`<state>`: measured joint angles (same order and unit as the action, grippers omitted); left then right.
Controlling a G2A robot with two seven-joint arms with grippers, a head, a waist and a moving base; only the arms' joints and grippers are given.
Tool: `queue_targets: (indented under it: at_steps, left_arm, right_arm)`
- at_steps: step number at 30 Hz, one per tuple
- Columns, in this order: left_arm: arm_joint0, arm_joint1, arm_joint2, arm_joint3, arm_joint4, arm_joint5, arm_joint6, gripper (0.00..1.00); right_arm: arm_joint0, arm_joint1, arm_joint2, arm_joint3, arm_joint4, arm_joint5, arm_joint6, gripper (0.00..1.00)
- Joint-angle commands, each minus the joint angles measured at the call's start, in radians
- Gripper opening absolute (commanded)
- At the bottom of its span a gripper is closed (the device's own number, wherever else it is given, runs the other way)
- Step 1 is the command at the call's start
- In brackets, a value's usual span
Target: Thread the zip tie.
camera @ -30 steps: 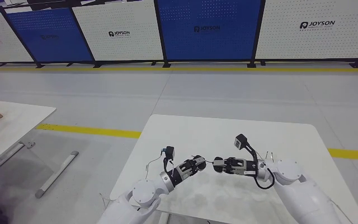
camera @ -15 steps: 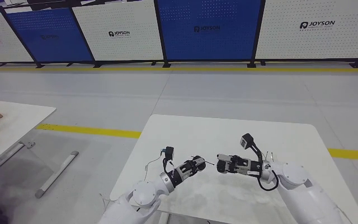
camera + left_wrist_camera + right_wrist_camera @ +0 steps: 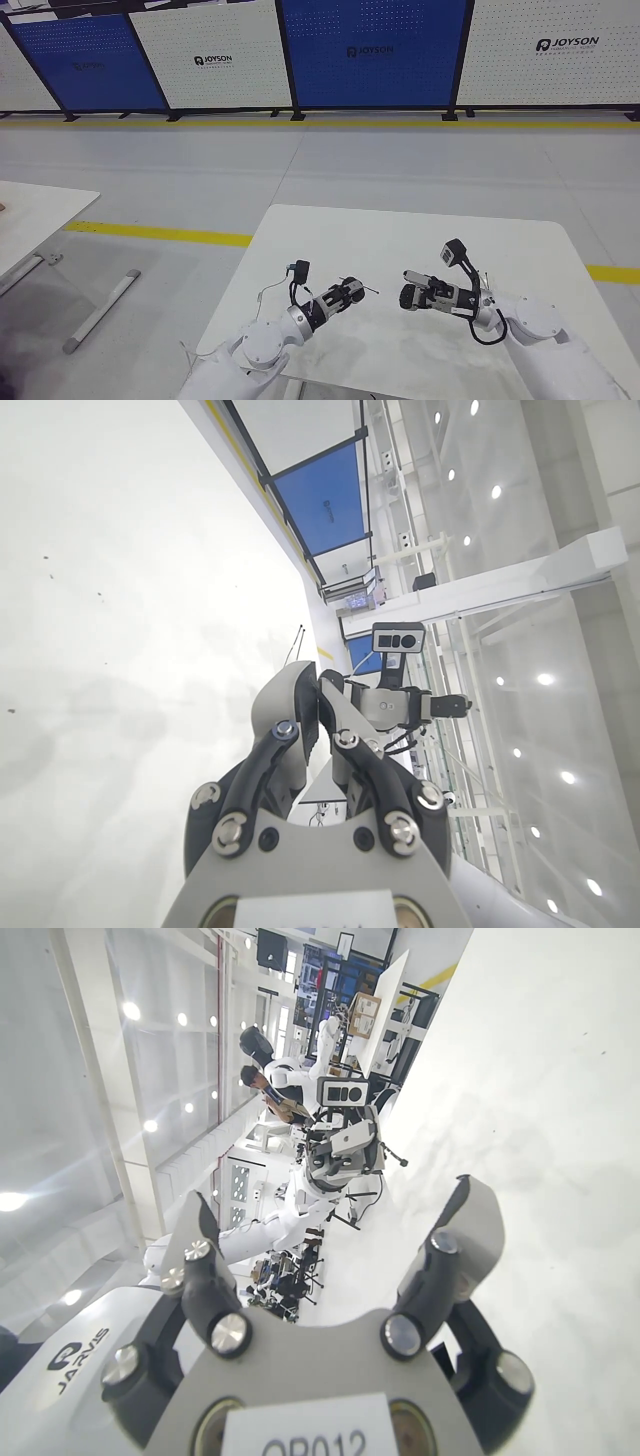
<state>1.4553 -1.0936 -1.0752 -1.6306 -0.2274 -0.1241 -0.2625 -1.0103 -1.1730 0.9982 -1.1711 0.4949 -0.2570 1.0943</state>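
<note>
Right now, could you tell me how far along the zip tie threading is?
Done: the left gripper is shut on the zip tie, one end sticking out toward the right gripper. In hand: nothing more; the right gripper stands open, empty, apart from the tie. Left: no closed loop is visible, so the threading itself seems still to do.

Camera layout: one overhead view, two wrist views.
The top camera sits above the arms, looking down and forward across the white rectangular tabletop [image 3: 400, 235] toward its far edge. Each wrist camera sits close behind its own gripper, low over the tabletop; the left gripper [image 3: 315, 680] faces the right gripper [image 3: 456, 706], so each wrist view frames the opposite arm. All three share the tabletop's near half.
</note>
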Motion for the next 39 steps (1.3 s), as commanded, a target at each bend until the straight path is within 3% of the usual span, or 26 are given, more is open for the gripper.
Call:
queue_targets:
  at_steps: [1, 13, 17, 22, 26, 34, 39]
  left_arm:
    - [0.000, 0.000, 0.000, 0.000, 0.000, 0.000, 0.000, 0.00]
    - [0.000, 0.000, 0.000, 0.000, 0.000, 0.001, 0.001, 0.00]
    - [0.002, -0.002, -0.002, 0.009, 0.019, -0.033, 0.019, 0.00]
    - [0.010, 0.006, -0.068, 0.004, -0.136, -0.054, -0.076, 0.00]
    - [0.035, 0.016, -0.140, -0.052, -0.184, -0.095, -0.115, 0.00]
    - [0.101, 0.030, -0.255, -0.227, -0.186, -0.136, -0.101, 0.00]
    - [0.101, 0.030, -0.255, -0.227, -0.186, -0.136, -0.101, 0.00]
  right_arm:
    - [0.000, 0.000, 0.000, 0.000, 0.000, 0.000, 0.000, 1.00]
    - [0.000, 0.000, 0.000, 0.000, 0.000, 0.000, 0.000, 1.00]
    - [0.000, 0.000, 0.000, 0.000, 0.000, 0.000, 0.000, 1.00]
    - [0.000, 0.000, 0.000, 0.000, 0.000, 0.000, 0.000, 1.00]
    - [0.000, 0.000, 0.000, 0.000, 0.000, 0.000, 0.000, 1.00]
    - [0.000, 0.000, 0.000, 0.000, 0.000, 0.000, 0.000, 1.00]
    - [0.000, 0.000, 0.000, 0.000, 0.000, 0.000, 0.000, 1.00]
